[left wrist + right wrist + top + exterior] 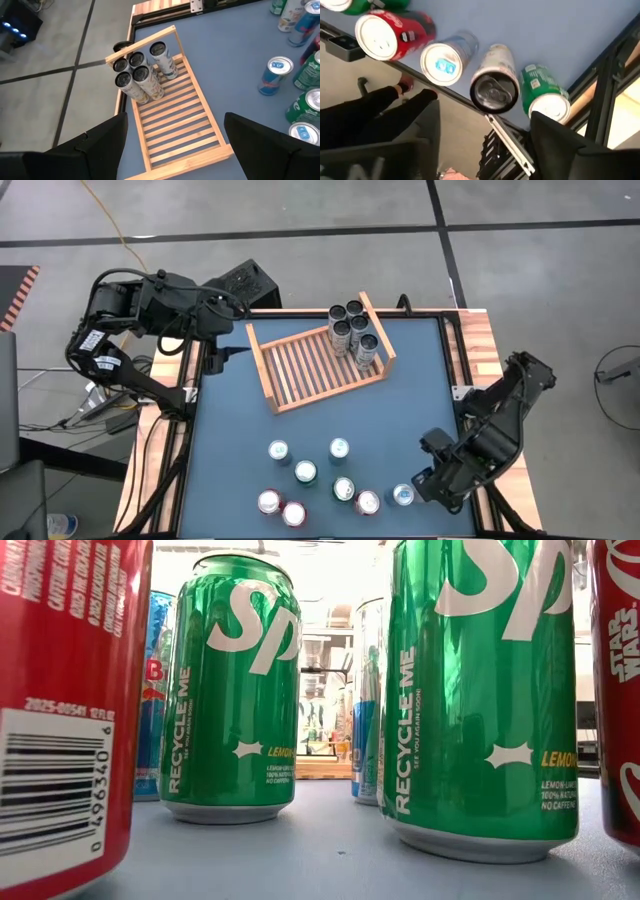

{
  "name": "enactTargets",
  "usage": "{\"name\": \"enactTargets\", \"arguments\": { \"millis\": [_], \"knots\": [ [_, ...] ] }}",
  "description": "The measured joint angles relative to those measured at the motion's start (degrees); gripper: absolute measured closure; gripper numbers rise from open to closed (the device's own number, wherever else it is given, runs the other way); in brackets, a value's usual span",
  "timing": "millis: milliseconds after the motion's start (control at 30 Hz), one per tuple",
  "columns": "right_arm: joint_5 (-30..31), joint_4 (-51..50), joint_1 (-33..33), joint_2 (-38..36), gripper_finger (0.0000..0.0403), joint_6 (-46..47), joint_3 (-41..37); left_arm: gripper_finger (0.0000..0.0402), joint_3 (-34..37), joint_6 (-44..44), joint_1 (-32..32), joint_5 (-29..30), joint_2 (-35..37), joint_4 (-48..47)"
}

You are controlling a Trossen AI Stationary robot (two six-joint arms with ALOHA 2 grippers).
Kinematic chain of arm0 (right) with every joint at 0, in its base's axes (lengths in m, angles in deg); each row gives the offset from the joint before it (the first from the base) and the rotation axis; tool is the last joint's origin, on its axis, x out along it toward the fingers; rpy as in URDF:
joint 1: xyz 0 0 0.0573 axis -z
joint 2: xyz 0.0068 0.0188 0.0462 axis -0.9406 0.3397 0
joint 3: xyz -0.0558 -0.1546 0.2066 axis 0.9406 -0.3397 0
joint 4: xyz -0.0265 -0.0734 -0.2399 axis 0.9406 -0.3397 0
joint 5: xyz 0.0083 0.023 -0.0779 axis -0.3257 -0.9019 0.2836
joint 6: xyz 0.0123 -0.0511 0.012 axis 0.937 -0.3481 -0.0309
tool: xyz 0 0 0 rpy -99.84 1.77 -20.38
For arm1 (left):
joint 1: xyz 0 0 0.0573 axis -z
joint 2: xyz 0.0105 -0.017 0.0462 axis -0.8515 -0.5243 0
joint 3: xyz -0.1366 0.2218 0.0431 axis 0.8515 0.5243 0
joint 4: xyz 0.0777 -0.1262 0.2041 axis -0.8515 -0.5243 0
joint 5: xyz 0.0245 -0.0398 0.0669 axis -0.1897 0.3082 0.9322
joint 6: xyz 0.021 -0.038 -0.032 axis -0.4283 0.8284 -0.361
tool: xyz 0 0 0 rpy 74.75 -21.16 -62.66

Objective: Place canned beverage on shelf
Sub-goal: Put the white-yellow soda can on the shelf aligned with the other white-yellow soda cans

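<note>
From above, the wooden shelf (318, 363) sits tilted at the table's far side, holding five dark-topped cans (353, 332) clustered in one far corner while the rest of its slatted base lies bare. At least ten loose cans stand well apart from the shelf near the table's (230, 430) front edge, with open blue surface between. The right gripper (425, 480) hangs at the front corner just beside a blue-topped can (403, 496); whether its jaws are parted cannot be told here. The left gripper (215, 308) waits off the shelf's outer end.

At table height, two green soda cans (229, 690) and red ones fill the foreground (the shelf is only a pale sliver behind them).

The left wrist view shows that arm's fingers (102, 145) spread wide and empty, framing the shelf's near end, the five cans at its far corner.

The right wrist view shows its fingers (560, 145) apart, gripping nothing, with a black-topped can (495, 90) ahead, flanked by a blue-tabbed can (445, 60) and a green can (547, 100), beside the table edge.
</note>
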Motion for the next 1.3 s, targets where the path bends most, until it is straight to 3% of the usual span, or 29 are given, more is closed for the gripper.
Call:
{"name": "enactTargets", "arguments": {
  "millis": [267,667,1000,1300],
  "knots": [
    [-0.1,0.1,-2.3,0.9,0.0109,8.2,0.1,0.0083,0.0,-0.1,0.0,-1.5,0.0,-1.6],
    [-2.9,3.5,-1.2,9.0,0.0108,4.7,0.0,0.0083,0.0,-1.2,0.0,-1.5,0.0,-2.2],
    [-3.3,2.8,-1.5,9.4,0.0108,7.1,-2.3,0.0083,0.0,-1.7,0.0,-1.5,0.0,-2.2],
    [-4.4,3.1,-0.7,9.0,0.0107,3.7,-5.6,0.0083,0.0,-2.8,0.0,-1.4,0.0,-1.9]
  ]
}}
